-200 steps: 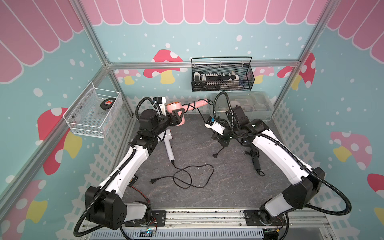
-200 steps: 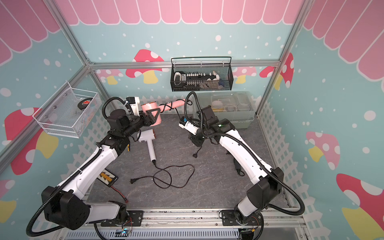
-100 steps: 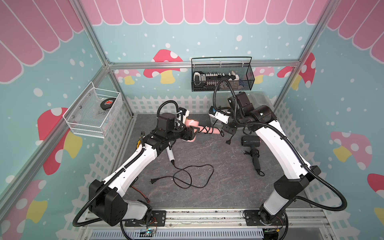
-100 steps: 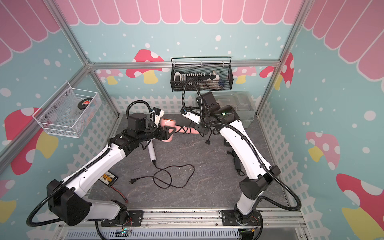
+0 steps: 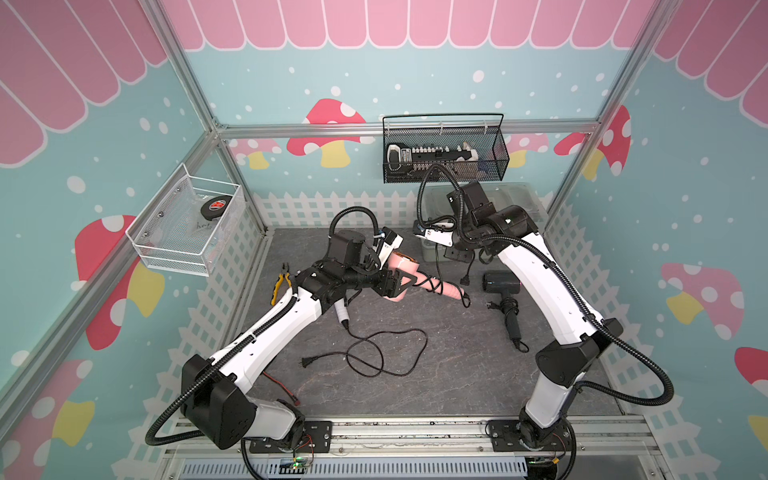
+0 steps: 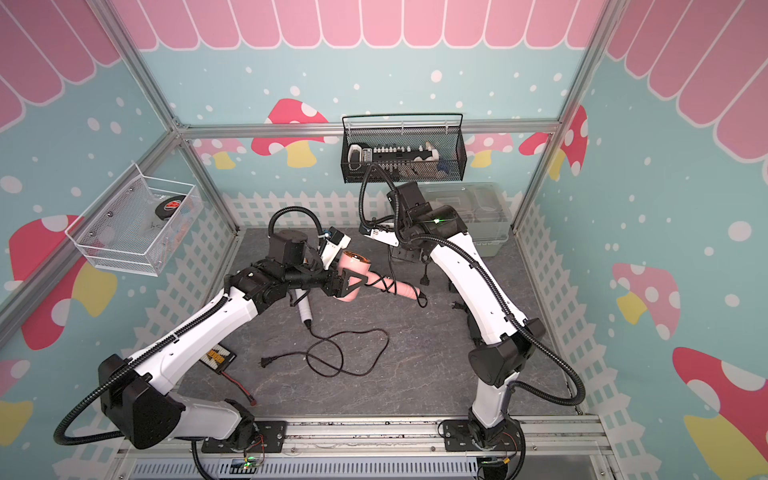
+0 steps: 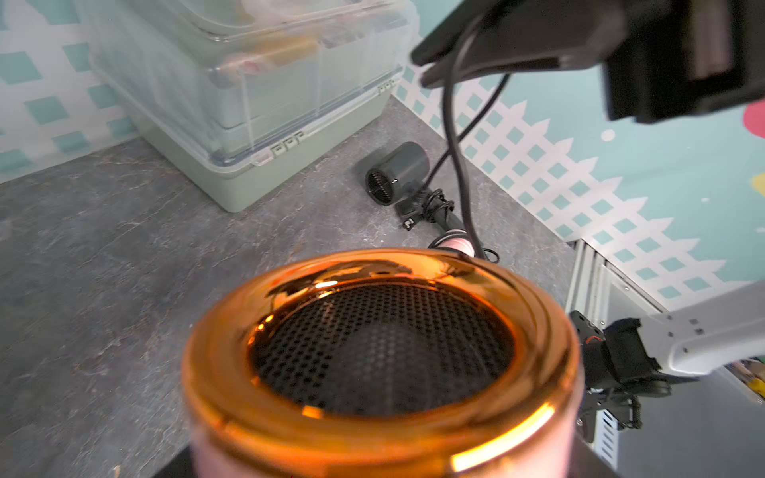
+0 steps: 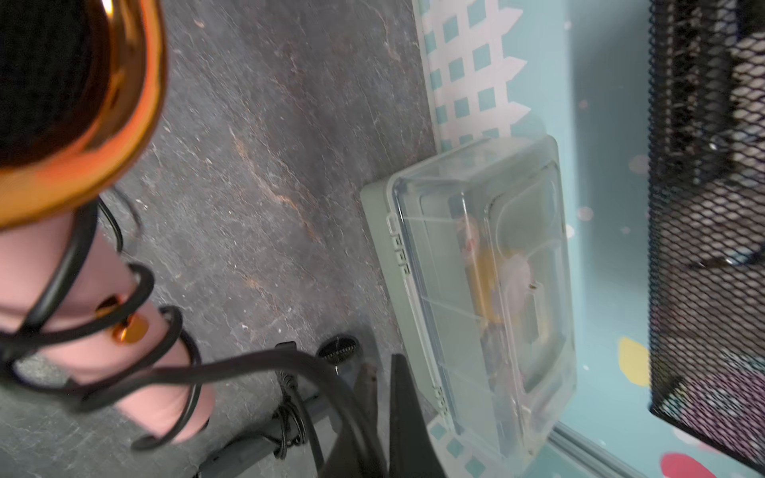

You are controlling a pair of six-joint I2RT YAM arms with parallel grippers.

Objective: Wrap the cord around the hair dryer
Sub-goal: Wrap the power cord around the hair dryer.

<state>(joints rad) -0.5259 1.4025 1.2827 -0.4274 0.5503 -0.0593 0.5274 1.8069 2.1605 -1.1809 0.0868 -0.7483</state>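
The pink hair dryer hangs above the middle of the table, its handle pointing right. My left gripper is shut on its head. The lower middle of the left wrist view is filled by the gold nozzle rim, which hides the fingers. The black cord winds several times round the handle, then rises to my right gripper, which is shut on it above and behind the handle. The cord's plug dangles below that gripper.
A white hair dryer lies on the table with its loose cord. A dark hair dryer lies at the right. A clear lidded box stands at the back. Yellow pliers lie left. Wire baskets hang on the walls.
My left arm has carried the pink dryer from the back left to the middle. My right gripper has risen toward the back, pulling the cord up. Both arms moved in the last half second.
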